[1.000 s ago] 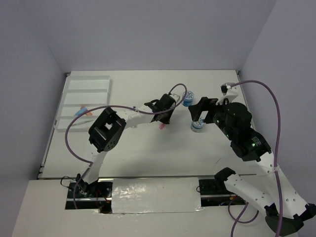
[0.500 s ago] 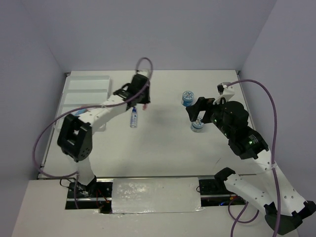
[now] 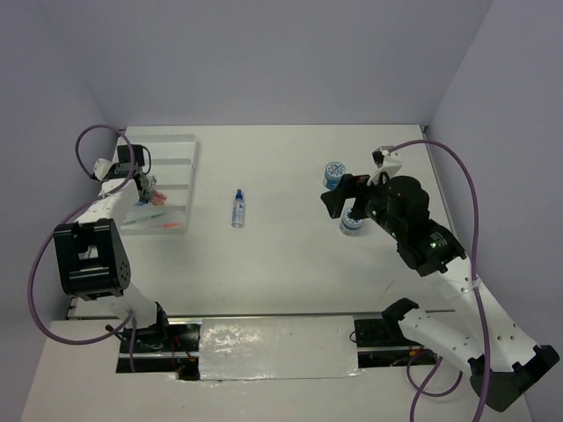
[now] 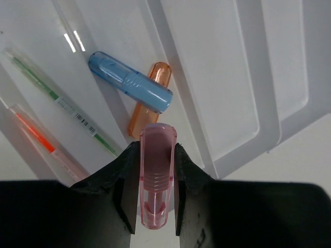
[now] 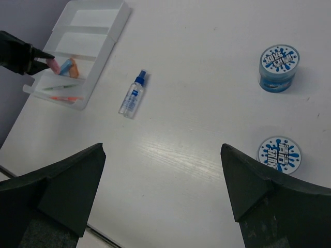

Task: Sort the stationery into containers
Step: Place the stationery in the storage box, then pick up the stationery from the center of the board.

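A white worktop (image 3: 281,264) is boxed in by plain lilac-grey walls on the left, far and right sides. The white tray (image 3: 167,145) lies at its far left.

The left wrist view shows the left fingers (image 4: 128,181) clenched on a pink piece (image 4: 155,175) above the tray. Beyond it a light blue piece (image 4: 130,81) lies across an orange piece (image 4: 138,118), with a green pen (image 4: 62,101) and an orange-red pen (image 4: 36,137) alongside.

The right wrist view shows the right fingers (image 5: 72,181) spread wide, grasping nothing.

A clear bottle (image 3: 237,207) lies mid-worktop, well apart from the tray. The far tape roll (image 3: 334,172) stands at the right. In the top view the right arm partly hides the near tape roll (image 3: 352,224).
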Controlling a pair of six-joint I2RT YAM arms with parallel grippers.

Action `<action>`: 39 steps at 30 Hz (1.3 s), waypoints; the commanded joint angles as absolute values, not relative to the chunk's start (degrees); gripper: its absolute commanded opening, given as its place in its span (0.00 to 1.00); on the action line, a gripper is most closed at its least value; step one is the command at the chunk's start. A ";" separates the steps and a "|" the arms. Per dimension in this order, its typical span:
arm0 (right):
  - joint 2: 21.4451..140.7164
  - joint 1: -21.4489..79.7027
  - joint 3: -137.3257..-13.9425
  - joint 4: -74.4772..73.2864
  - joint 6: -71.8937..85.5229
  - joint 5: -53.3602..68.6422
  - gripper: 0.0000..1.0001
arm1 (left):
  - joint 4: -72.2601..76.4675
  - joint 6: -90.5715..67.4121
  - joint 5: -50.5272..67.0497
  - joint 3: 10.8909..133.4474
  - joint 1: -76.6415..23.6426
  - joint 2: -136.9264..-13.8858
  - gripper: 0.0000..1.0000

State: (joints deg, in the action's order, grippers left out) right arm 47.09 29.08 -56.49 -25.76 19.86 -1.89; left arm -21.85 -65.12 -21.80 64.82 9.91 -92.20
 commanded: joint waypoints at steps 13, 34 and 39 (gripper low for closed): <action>49.83 28.92 -54.84 -20.57 18.81 1.05 1.00 | -12.05 -73.92 -20.66 66.97 10.99 -99.14 0.27; 53.61 29.00 -55.28 -17.93 20.65 3.60 1.00 | -12.54 -55.13 -16.69 71.16 0.84 -87.27 0.87; 53.62 29.09 -55.99 -18.45 21.80 3.25 1.00 | -21.25 -43.53 -18.02 80.06 -14.48 -92.35 0.94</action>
